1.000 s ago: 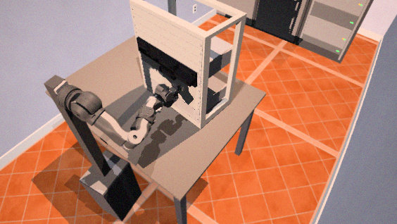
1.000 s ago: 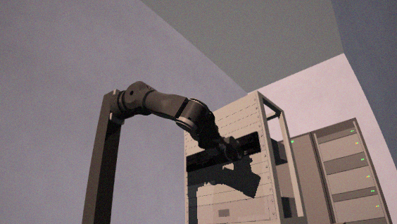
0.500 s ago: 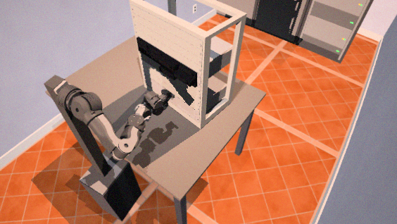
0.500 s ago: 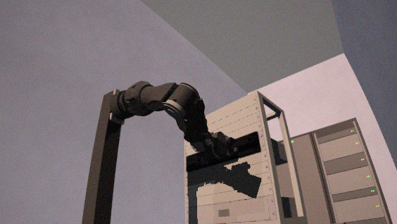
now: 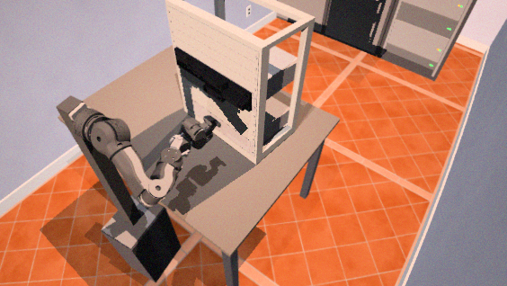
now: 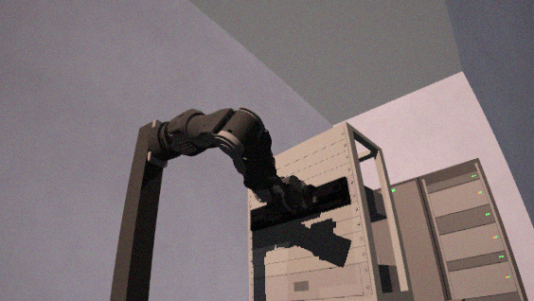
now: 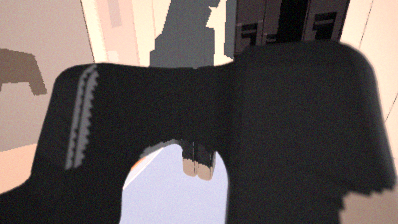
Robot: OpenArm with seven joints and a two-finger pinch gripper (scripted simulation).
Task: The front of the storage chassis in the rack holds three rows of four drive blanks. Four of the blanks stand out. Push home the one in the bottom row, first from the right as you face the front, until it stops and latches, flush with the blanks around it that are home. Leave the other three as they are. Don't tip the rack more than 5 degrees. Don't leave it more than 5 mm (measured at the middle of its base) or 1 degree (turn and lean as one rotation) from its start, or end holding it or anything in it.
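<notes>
Rack [image 5: 258, 108] of pale slats stands on the brown table [image 5: 252, 193], its black storage chassis [image 5: 211, 83] set across the front. From where I stand, the arm's gripper [image 5: 210, 122] hangs just below that dark band, near the front face, fingers pinched together on nothing. Bottom-row blanks [image 7: 250, 30] show only dimly above the wrist; which one stands out, I cannot tell.

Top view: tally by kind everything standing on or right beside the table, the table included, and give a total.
Table: 1
Rack: 1
Storage chassis: 1
Robot arm: 1
Mounting column: 1
Total: 5
</notes>
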